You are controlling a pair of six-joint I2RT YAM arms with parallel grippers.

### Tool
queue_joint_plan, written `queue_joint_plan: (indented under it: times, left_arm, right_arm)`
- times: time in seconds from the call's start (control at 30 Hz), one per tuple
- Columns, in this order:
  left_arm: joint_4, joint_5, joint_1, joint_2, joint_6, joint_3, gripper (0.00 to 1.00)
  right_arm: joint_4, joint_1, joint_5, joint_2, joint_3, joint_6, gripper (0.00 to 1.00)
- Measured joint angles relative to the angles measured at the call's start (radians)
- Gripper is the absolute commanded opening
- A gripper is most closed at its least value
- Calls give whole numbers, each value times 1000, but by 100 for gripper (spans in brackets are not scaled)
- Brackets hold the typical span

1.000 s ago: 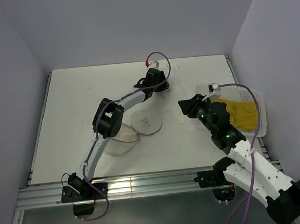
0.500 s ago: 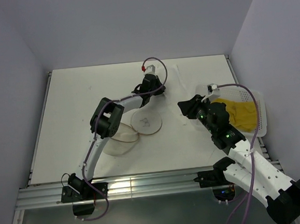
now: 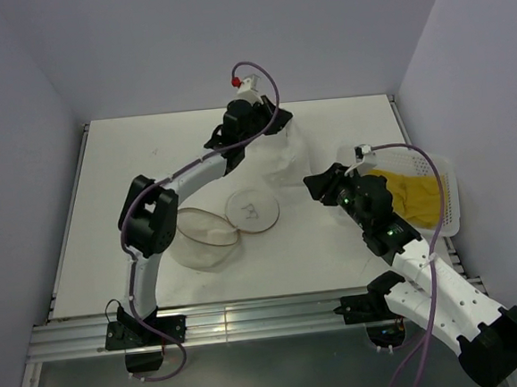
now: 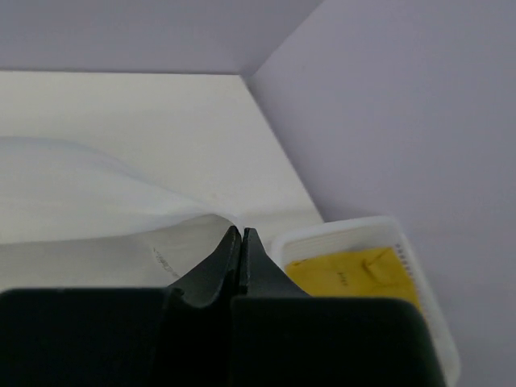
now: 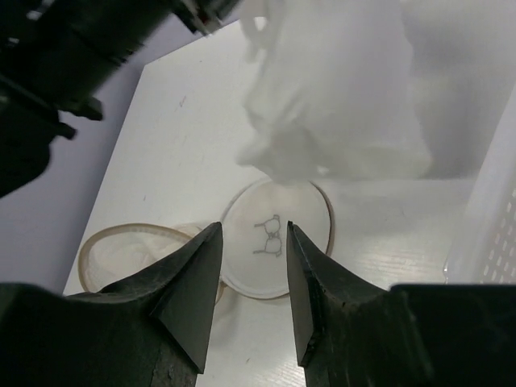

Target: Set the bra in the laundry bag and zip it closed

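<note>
The laundry bag is white mesh; a fold of it (image 3: 288,158) hangs lifted off the table at the back. Its round end panel with a bra drawing (image 3: 253,209) and its open ring (image 3: 206,230) lie flat. My left gripper (image 3: 277,127) is shut on the lifted mesh; in the left wrist view the gripper (image 4: 241,232) has its jaws pressed together at the fabric's (image 4: 89,211) edge. The mustard-yellow bra (image 3: 413,196) lies in the basket, also seen as the bra (image 4: 355,271). My right gripper (image 5: 251,230) hovers open and empty to the right of the drawn panel (image 5: 274,242), below the hanging mesh (image 5: 339,105).
A white slotted plastic basket (image 3: 451,198) sits at the table's right edge and holds the bra; its wall (image 5: 493,218) is close beside my right gripper. Grey-violet walls close the table at the back and on both sides.
My left gripper shut on the bag's mesh and rose toward the back, pulling a fold up off the table. The right jaws spread a little wider.
</note>
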Motion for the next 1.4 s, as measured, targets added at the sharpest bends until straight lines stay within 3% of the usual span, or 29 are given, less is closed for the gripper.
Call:
queue_joint_plan:
  times: [0.27, 0.33, 0.43, 0.53, 0.87, 1.07, 1.1, 1.4]
  left_arm:
    - [-97, 113, -12, -190, 36, -9, 0]
    - [-150, 136, -21, -251, 55, -26, 0]
    - [-238, 172, -41, -373, 84, -69, 0]
    - [-309, 206, -55, -515, 98, -141, 0]
    - [-495, 265, -80, -901, 97, -332, 0]
    - [-557, 251, -136, -1051, 82, -415, 0]
    - [-557, 251, -143, -1077, 79, -432, 0]
    - [-558, 256, -153, -1131, 74, -475, 0]
  right_arm:
    - [-11, -27, -19, -7, 76, -80, 48]
    - [-7, -59, -72, -19, 98, -115, 49]
    - [-8, -89, -148, -58, 115, -164, 65]
    - [-13, -94, -224, -103, 130, -210, 73]
    - [-29, -93, -614, -248, 163, -264, 79]
    - [0, -77, -807, -193, 256, -241, 85]
    - [3, -65, -821, -176, 270, -241, 90]
    - [-74, 86, -857, -23, 406, -417, 92]
